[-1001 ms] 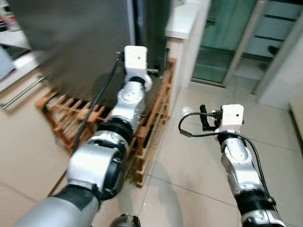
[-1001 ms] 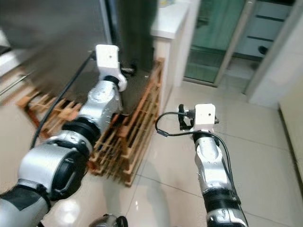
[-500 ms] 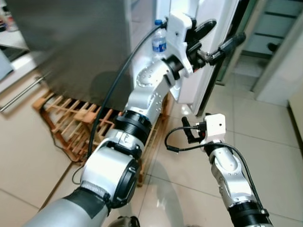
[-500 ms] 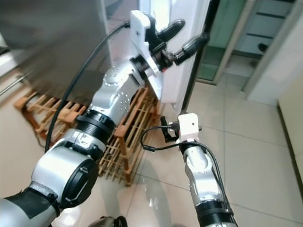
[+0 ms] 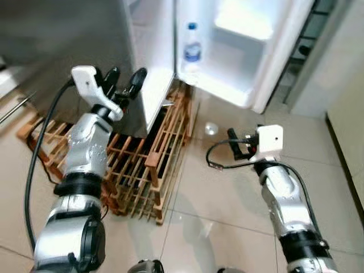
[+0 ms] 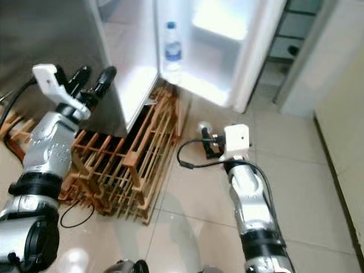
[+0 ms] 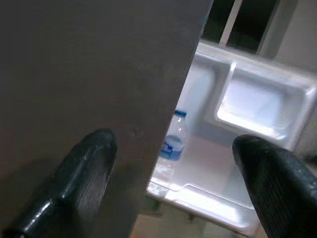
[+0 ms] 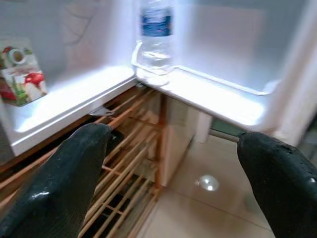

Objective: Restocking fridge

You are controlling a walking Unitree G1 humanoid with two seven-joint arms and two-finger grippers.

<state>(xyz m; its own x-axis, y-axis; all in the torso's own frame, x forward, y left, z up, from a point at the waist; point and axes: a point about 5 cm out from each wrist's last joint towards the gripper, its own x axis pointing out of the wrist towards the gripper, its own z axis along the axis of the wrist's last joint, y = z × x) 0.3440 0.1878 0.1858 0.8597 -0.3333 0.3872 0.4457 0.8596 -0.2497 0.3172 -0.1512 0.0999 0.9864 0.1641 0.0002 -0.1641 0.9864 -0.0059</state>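
The fridge [image 5: 68, 34] stands on a wooden pallet [image 5: 142, 170], grey outside. Its white door [image 5: 256, 68] is swung wide open to the right. A clear water bottle [image 5: 192, 48] with a blue cap and label stands upright in the door's lower shelf. A colourful carton [image 8: 20, 72] sits on the fridge's bottom shelf. My left gripper [image 5: 126, 75] is open and empty, held in front of the grey fridge wall, left of the opening. My right gripper [image 5: 234, 143] is open and empty, low over the floor tiles below the door.
The pallet's slats stick out in front of and left of the fridge. A black cable [image 5: 34, 170] trails along my left arm. Beige floor tiles [image 5: 227, 205] spread to the right, with a small bright round spot [image 5: 210, 128]. A pale wall [image 5: 341, 74] stands at the right.
The fridge door has gone from shut to wide open. My left gripper, at the door's edge half a second ago, has drawn back left and lower. The camera view has shifted too.
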